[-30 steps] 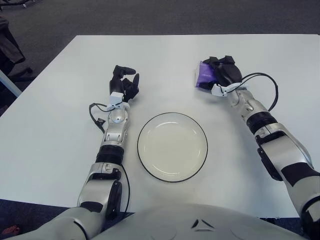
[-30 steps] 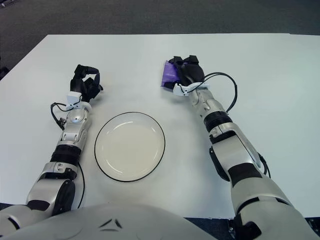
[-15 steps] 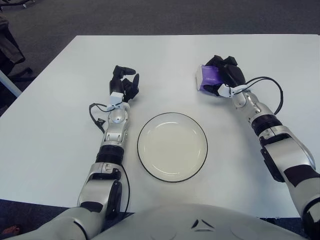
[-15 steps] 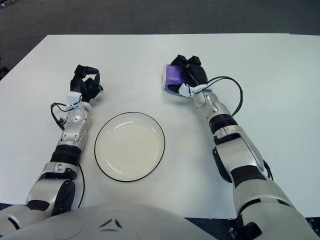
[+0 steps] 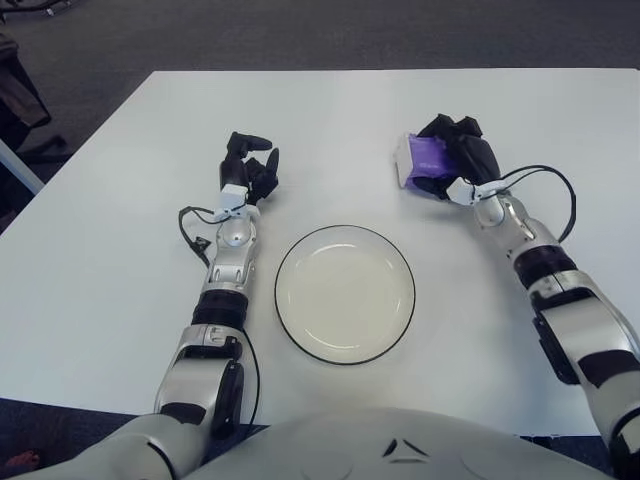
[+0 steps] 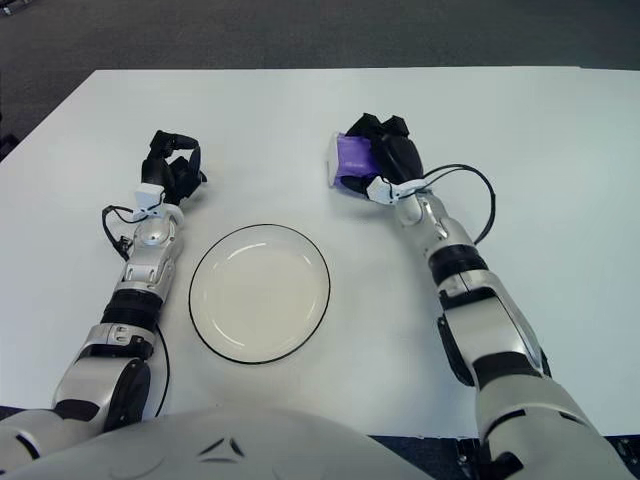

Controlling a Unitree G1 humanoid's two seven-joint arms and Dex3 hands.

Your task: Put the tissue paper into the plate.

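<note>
Clenching right hand fingers on the tissue pack, risking slipping short of the plate.

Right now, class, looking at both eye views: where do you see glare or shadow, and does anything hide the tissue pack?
Left eye view: the plate shows soft pale sheen, no harsh glare; the table is evenly lit, with faint shadows beside the arms. Right eye view: the right hand grips the purple tissue pack, its dark fingers covering the pack's right side; the left hand shows left of the plate.
</note>
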